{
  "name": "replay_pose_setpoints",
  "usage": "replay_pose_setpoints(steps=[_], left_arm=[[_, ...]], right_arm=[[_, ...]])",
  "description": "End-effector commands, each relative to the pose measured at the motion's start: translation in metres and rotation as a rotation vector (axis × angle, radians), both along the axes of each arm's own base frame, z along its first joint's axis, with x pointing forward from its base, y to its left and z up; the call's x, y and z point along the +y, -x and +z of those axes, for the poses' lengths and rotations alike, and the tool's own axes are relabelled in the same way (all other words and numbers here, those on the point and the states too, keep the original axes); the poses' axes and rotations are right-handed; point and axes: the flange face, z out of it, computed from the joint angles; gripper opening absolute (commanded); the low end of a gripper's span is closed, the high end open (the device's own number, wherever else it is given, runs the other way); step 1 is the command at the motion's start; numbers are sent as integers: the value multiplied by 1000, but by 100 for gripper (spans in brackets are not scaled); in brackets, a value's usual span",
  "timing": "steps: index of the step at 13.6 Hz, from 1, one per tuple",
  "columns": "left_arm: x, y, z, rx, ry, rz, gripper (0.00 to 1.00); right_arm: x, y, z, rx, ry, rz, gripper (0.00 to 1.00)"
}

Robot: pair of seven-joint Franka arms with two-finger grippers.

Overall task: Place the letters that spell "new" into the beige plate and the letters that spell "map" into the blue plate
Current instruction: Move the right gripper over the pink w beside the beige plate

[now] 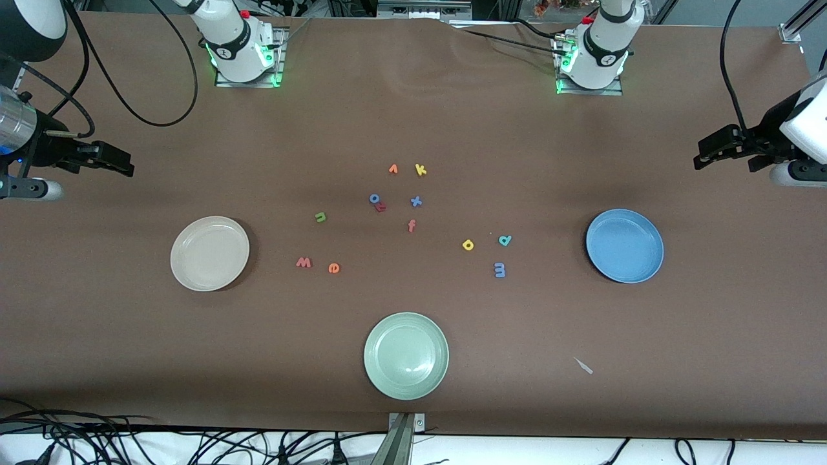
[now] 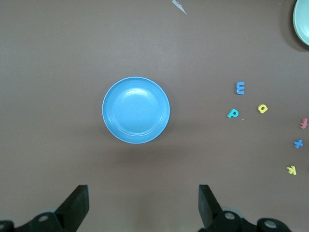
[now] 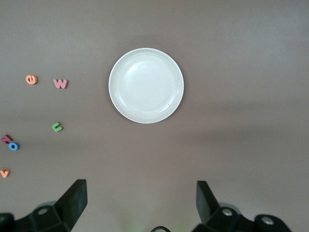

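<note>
The beige plate (image 1: 209, 253) (image 3: 146, 85) lies toward the right arm's end, with the green n (image 1: 320, 217) (image 3: 57, 127), pinkish w (image 1: 303, 262) (image 3: 60, 83) and orange e (image 1: 333, 267) (image 3: 31, 79) on the table beside it. The blue plate (image 1: 624, 245) (image 2: 136, 110) lies toward the left arm's end; beside it are the yellow a (image 1: 468, 245) (image 2: 262, 108), teal p (image 1: 504, 241) (image 2: 232, 113) and blue m (image 1: 499, 269) (image 2: 240, 88). My left gripper (image 1: 704, 154) (image 2: 143, 203) hangs open high over the table's edge at its own end. My right gripper (image 1: 123, 165) (image 3: 141, 200) is open and empty at its end too.
A pale green plate (image 1: 406, 355) sits nearest the front camera. Spare letters cluster mid-table: yellow k (image 1: 420, 170), orange v-like letter (image 1: 393, 169), blue o (image 1: 374, 198), blue x (image 1: 416, 201), red f (image 1: 411, 225). A small white scrap (image 1: 584, 366) lies nearer the camera than the blue plate.
</note>
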Motion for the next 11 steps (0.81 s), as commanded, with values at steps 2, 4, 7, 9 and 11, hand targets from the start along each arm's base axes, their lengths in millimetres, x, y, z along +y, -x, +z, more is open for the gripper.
replay_pose_setpoints(steps=[2, 4, 7, 9, 11], left_arm=[[0, -2, 3, 0, 4, 5, 100], [0, -2, 3, -1, 4, 5, 100], [0, -2, 2, 0, 4, 6, 100], [2, -4, -1, 6, 3, 6, 100], [4, -3, -6, 34, 3, 5, 100]], right_arm=[[5, -6, -15, 6, -21, 10, 100], [17, -10, -22, 10, -23, 37, 100], [47, -19, -53, 56, -21, 91, 100], [70, -29, -72, 45, -25, 111, 100], [90, -40, -100, 44, -38, 132, 100]])
